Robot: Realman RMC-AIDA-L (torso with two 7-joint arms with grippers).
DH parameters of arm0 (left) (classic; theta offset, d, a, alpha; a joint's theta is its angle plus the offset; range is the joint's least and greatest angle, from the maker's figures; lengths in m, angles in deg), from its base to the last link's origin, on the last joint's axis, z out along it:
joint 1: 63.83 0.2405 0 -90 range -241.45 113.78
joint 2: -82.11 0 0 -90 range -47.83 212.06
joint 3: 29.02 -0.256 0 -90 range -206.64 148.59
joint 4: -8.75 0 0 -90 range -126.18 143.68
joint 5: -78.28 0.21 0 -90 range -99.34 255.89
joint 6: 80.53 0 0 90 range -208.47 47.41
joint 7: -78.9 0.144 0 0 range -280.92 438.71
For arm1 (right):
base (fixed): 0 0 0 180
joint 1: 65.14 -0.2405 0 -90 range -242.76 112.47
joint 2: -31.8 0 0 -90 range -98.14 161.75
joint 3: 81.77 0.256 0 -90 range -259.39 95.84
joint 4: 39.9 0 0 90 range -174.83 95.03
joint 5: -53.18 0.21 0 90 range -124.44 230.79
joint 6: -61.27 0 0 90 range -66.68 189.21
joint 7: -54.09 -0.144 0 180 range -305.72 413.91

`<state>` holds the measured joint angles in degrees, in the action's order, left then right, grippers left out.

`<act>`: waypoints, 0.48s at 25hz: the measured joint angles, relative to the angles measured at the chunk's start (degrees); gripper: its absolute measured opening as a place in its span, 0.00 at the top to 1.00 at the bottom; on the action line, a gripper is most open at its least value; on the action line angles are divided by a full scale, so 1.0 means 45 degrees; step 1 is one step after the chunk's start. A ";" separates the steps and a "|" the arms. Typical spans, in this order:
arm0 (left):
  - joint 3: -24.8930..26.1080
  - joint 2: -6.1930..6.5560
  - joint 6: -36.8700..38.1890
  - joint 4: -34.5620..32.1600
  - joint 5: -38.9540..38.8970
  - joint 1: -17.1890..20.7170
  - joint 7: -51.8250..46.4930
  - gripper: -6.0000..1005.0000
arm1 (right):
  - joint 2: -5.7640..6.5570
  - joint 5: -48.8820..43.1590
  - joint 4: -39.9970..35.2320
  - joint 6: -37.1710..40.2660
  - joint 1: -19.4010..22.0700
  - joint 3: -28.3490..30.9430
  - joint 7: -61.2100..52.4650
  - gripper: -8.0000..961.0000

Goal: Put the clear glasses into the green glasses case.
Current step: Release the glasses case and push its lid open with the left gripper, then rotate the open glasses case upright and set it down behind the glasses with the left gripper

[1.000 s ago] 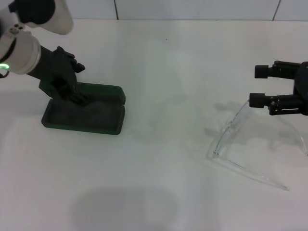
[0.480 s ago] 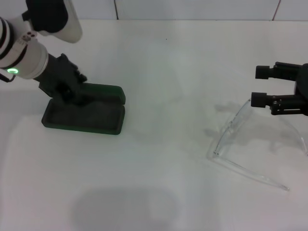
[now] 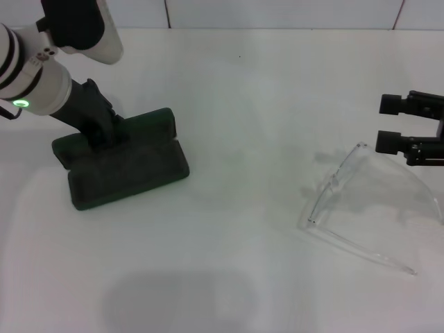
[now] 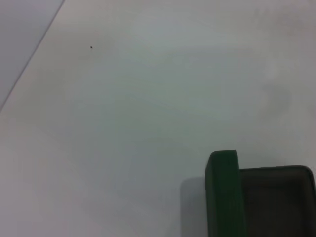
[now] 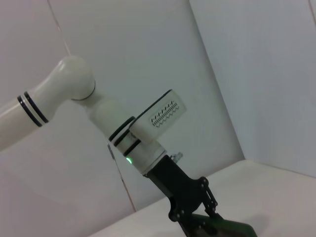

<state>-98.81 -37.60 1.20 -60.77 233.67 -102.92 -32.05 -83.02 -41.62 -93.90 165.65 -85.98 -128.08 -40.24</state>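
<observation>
The green glasses case (image 3: pixel 132 168) lies open at the left of the white table, skewed, with its lid edge (image 3: pixel 149 121) toward the back. My left gripper (image 3: pixel 104 137) reaches down onto the case's back left rim and is shut on it. The left wrist view shows the case's green wall (image 4: pixel 224 192) and dark lining (image 4: pixel 276 197). In the right wrist view the left gripper (image 5: pixel 200 207) pinches the green glasses case (image 5: pixel 232 230). The clear glasses (image 3: pixel 361 208) rest at the right with their arms unfolded. Just behind their far end, my right gripper (image 3: pixel 390 123) hangs open and holds nothing.
The white table (image 3: pixel 236 104) meets a pale tiled wall at the back. A soft shadow (image 3: pixel 177 298) falls on the table's near part. Bare tabletop (image 3: pixel 243 180) separates the case from the glasses.
The case has turned and shifted under my left gripper, now lying at an angle. My right gripper has drawn back a little to the right, away from the glasses.
</observation>
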 joint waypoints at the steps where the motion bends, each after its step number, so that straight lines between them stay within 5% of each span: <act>1: -0.0136 -0.0004 0.0018 -0.0144 -0.0001 0.0081 -0.0053 0.65 | -0.0001 0.0007 0.0072 0.0065 0.0007 0.0074 0.0025 0.09; 3: -0.0442 -0.0006 0.0043 -0.0531 -0.0010 0.0268 -0.0223 0.77 | 0.0000 0.0040 0.0137 0.0153 0.0056 0.0178 0.0056 0.09; 9: -0.1162 -0.0025 0.0634 -0.2248 -0.0160 0.0728 -0.0764 0.80 | 0.0064 0.0063 0.0168 0.0283 0.0213 0.0840 0.0251 0.09; 12: -0.1500 -0.0034 0.0815 -0.2856 -0.0312 0.0929 -0.1013 0.80 | 0.0318 -0.0007 0.0167 0.0634 0.0438 0.1676 0.0348 0.09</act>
<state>-105.56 -37.75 4.87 -73.62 232.26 -98.74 -36.61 -81.59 -41.65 -93.15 168.51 -84.01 -120.54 -38.67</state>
